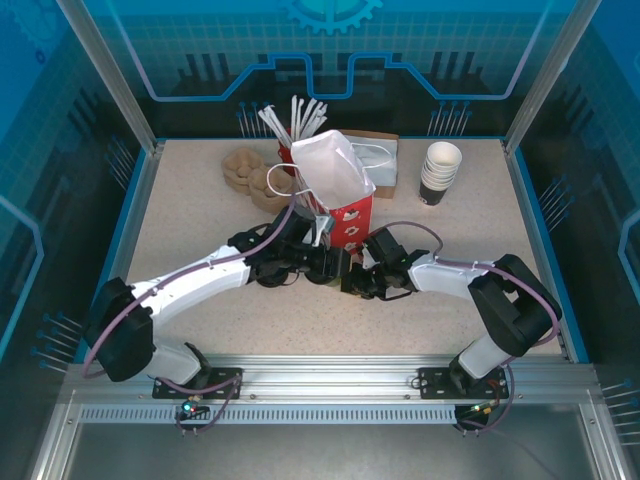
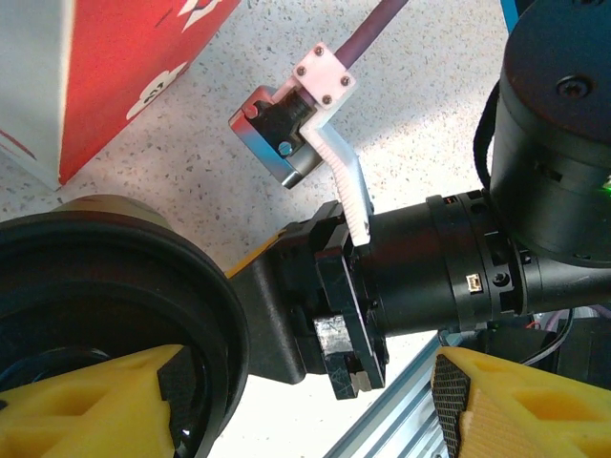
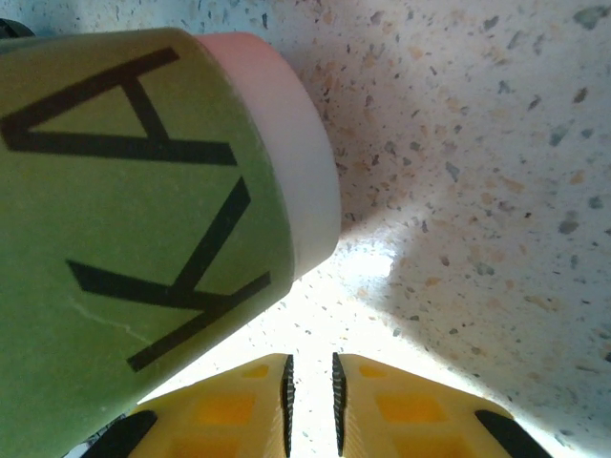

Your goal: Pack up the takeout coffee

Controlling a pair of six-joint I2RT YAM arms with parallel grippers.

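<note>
The left gripper (image 2: 310, 358) stands wide, its yellow fingers (image 2: 86, 401) far apart and clamping nothing. The takeout coffee (image 2: 105, 305) sits at this claw's left-hand finger in its wrist view. The round black lid lies partly behind that finger, and its edge reaches into the gap. Across the gap, past the lid, the right arm's black wrist (image 2: 430, 277) comes in close. A red paper bag (image 2: 134, 67) stands beyond the claw, up and to the left.

The right gripper (image 3: 311, 382) is pinched to a thin slit with nothing between its fingers. The cup's green side (image 3: 124, 210), with its black lettering and pale base rim, lies just ahead and to the left of the tips, outside them. I cannot tell whether it touches them. Speckled table (image 3: 477, 191) spreads ahead and to the right.
</note>
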